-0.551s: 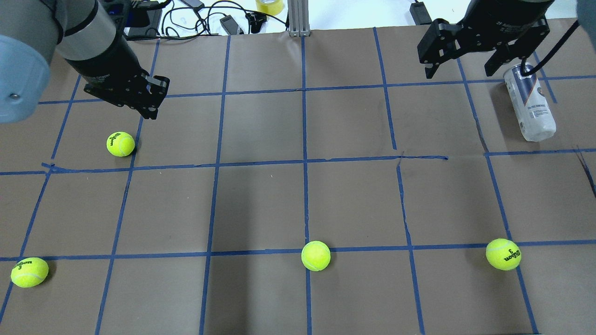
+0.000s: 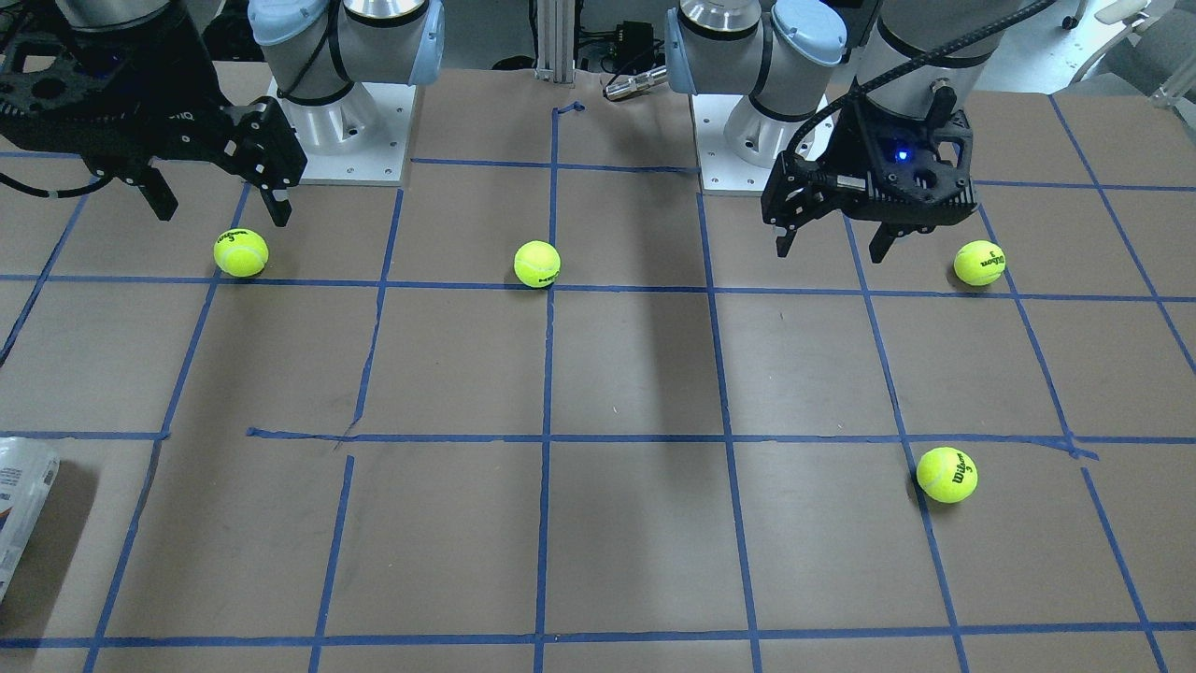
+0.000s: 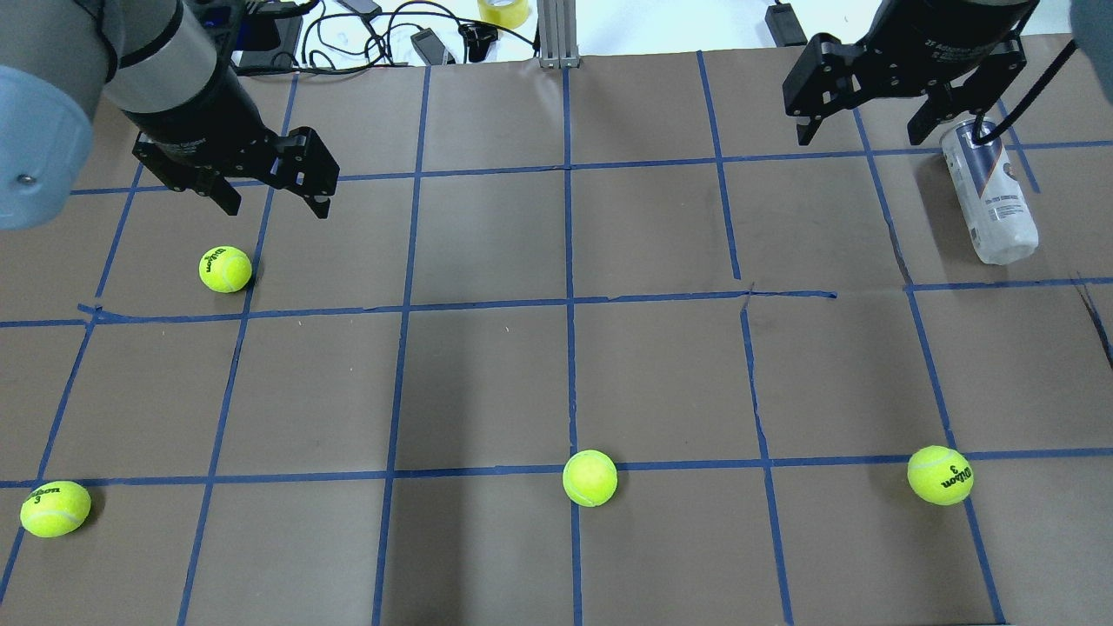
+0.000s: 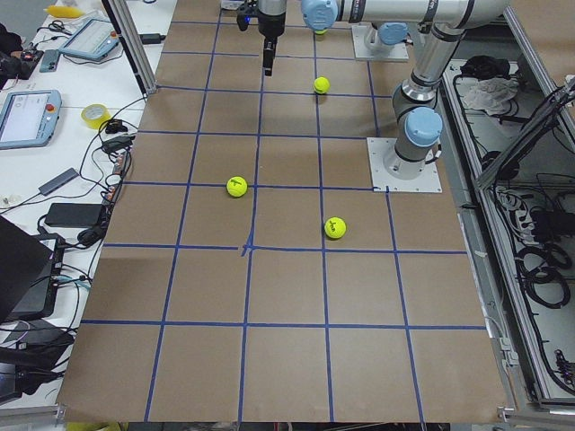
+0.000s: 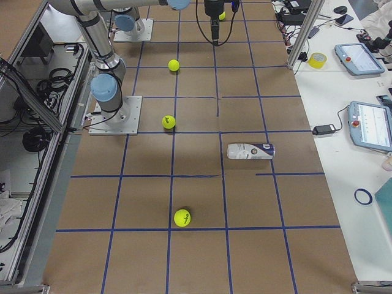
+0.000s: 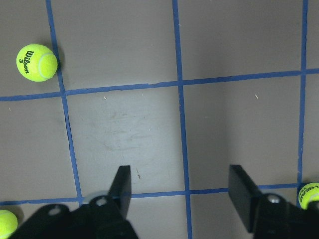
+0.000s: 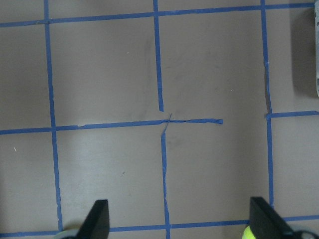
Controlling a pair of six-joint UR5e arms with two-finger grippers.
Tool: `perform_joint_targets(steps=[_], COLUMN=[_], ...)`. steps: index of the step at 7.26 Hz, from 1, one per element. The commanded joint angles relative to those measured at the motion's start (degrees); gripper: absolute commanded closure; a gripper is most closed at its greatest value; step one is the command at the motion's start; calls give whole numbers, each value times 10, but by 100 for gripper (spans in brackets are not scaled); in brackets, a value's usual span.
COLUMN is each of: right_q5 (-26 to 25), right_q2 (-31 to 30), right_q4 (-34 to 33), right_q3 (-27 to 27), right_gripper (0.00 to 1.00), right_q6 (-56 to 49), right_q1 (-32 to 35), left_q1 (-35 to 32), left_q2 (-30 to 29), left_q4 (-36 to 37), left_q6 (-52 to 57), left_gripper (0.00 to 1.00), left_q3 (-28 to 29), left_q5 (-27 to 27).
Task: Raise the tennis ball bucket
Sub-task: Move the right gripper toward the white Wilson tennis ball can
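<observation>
The tennis ball bucket [image 3: 991, 196] is a clear can with a white-and-navy label. It lies on its side on the brown table at the far right. It also shows in the exterior right view [image 5: 250, 150], at the left edge of the front view [image 2: 19, 505], and as a sliver at the right edge of the right wrist view [image 7: 316, 50]. My right gripper [image 3: 861, 135] is open and empty; it hovers high, apart from the can. My left gripper [image 3: 276, 204] is open and empty, above the table near a tennis ball [image 3: 225, 269].
More yellow-green tennis balls lie at the near left [image 3: 55, 509], near middle [image 3: 589, 477] and near right [image 3: 940, 475]. Cables and a tape roll [image 3: 504, 10] lie beyond the table's far edge. Blue tape lines grid the brown table [image 3: 487, 374].
My left gripper has opened wider, so both open fingers now show. My right gripper has shifted slightly. The can and balls have not moved.
</observation>
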Motion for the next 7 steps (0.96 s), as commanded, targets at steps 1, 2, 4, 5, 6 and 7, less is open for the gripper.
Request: perform_joint_targets(steps=[1, 2, 4, 5, 6, 7], right_q5=[-52, -57, -40, -48, -42, -40], right_q2=[18, 44, 111, 168, 223, 267], right_q4=[-1, -5, -4, -29, -47, -47], right_q3=[-7, -13, -61, -93, -130, -158], right_gripper=[0, 0, 0, 0, 0, 0], right_q6=[8, 7, -14, -83, -99, -100], right_q1=[-1, -8, -78, -106, -148, -181], left_q1=[1, 1, 1, 1, 1, 1], left_q2=[0, 0, 0, 1, 1, 2], left_q4=[0, 0, 0, 0, 0, 0], left_q6=[1, 0, 1, 0, 1, 1], left_gripper=[0, 0, 0, 0, 0, 0], left_q3=[1, 0, 0, 0, 0, 0], left_q5=[0, 0, 0, 0, 0, 0])
